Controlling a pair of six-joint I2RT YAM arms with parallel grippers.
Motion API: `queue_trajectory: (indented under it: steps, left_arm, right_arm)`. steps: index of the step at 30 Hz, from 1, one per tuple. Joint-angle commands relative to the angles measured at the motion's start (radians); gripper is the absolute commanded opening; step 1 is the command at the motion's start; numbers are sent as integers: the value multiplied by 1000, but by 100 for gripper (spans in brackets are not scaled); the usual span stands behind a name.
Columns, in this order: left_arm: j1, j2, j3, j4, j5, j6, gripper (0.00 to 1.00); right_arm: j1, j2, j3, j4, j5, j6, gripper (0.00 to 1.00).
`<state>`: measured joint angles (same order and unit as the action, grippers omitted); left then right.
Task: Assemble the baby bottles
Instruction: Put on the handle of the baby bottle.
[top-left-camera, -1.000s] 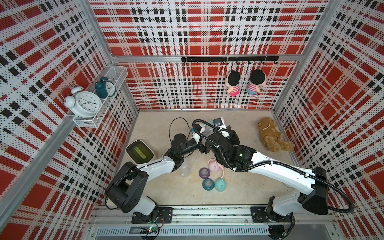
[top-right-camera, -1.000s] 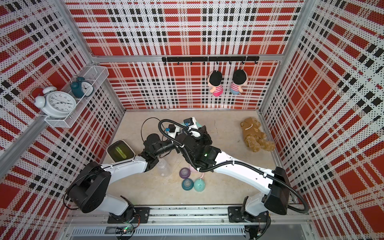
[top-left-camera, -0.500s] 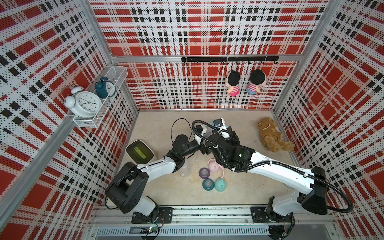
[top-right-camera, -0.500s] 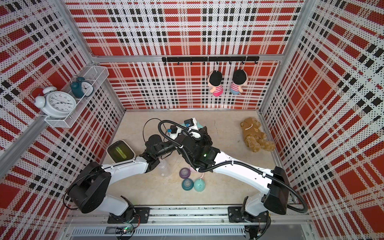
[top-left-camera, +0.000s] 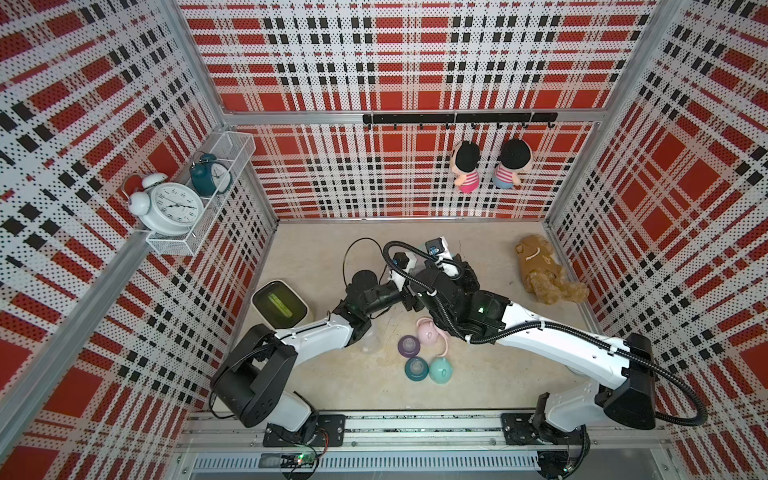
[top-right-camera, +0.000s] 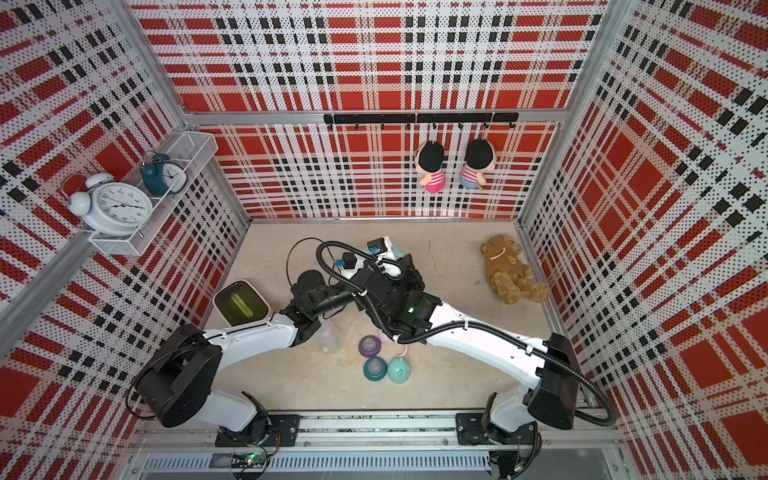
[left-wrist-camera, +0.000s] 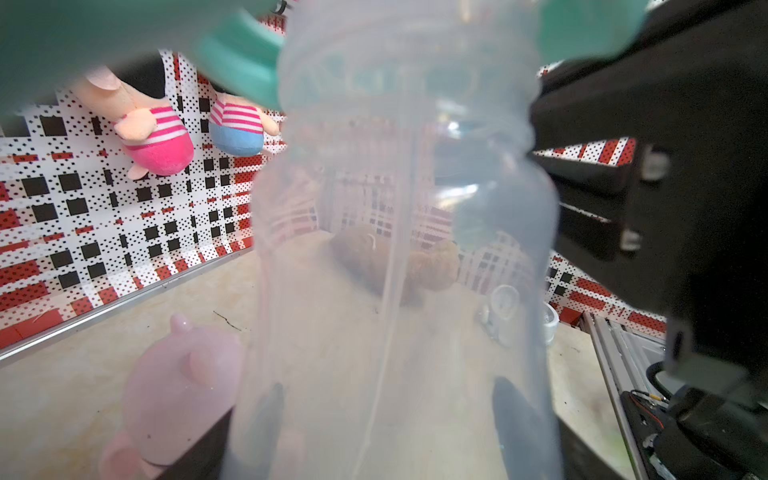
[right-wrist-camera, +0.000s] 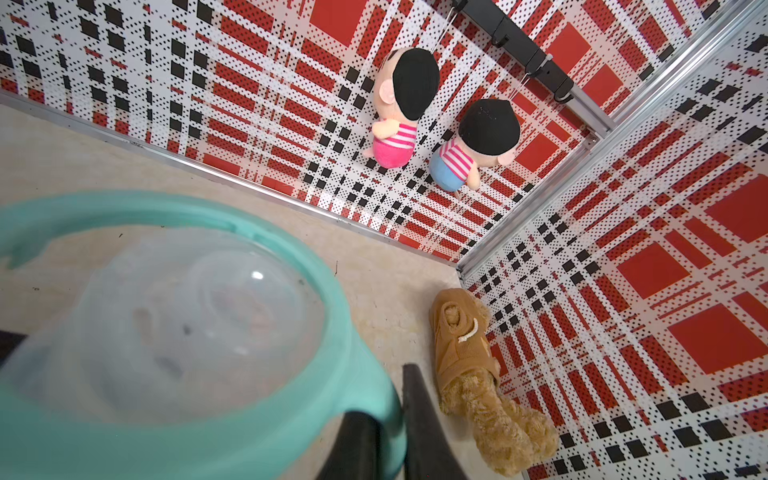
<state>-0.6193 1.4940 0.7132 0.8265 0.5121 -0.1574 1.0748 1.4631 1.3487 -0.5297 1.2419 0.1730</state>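
My left gripper (left-wrist-camera: 386, 399) is shut on a clear baby bottle (left-wrist-camera: 407, 208), its dark fingers showing through the plastic on both sides. My right gripper (right-wrist-camera: 390, 428) is shut on the wall of a teal handle ring (right-wrist-camera: 353, 332), which sits around the bottle's (right-wrist-camera: 187, 324) open top. Both wrists meet over the mid-table. Loose parts lie in front of them: pink cap (top-left-camera: 428, 332), purple collar (top-left-camera: 409, 345), teal collar (top-left-camera: 417, 368), teal cap (top-left-camera: 442, 371), pink ring (top-left-camera: 444, 351). Another clear bottle (top-right-camera: 330, 338) lies by the left arm.
A green-lidded box (top-left-camera: 279, 305) stands at the left wall. A brown teddy (top-left-camera: 544, 274) lies at the right wall. Two dolls (top-left-camera: 465, 166) hang on the back wall, and alarm clocks (top-left-camera: 170, 203) sit on a wire shelf at the left.
The two wrists have shifted only slightly over the mid-table. Both grips hold as before.
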Motion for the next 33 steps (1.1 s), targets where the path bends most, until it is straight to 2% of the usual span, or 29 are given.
queue_trajectory:
  steps: [1, 11, 22, 26, 28, 29, 33]
  left_arm:
    - [13, -32, -7, 65, 8, -21, 0]
    - [37, -49, -11, 92, 22, -61, 0]
    - [51, -34, -8, 134, 26, -83, 0]
    - [55, -40, -23, 156, 29, -82, 0]
    - [58, -43, -29, 164, 34, -81, 0]
    - [59, -44, -32, 166, 34, -80, 0]
    - [74, -42, -39, 173, 44, -82, 0]
  right_arm:
    - [-5, -40, 18, -10, 5, -19, 0]
    - [-10, -50, -9, -22, -48, -12, 0]
    - [41, -60, -56, -5, -73, -24, 1]
    - [45, -75, -63, -27, -124, -18, 8]
    - [45, -91, -63, -36, -154, -15, 15]
    - [46, -96, -63, -37, -171, -17, 20]
    - [45, -142, -57, -49, -319, -30, 54]
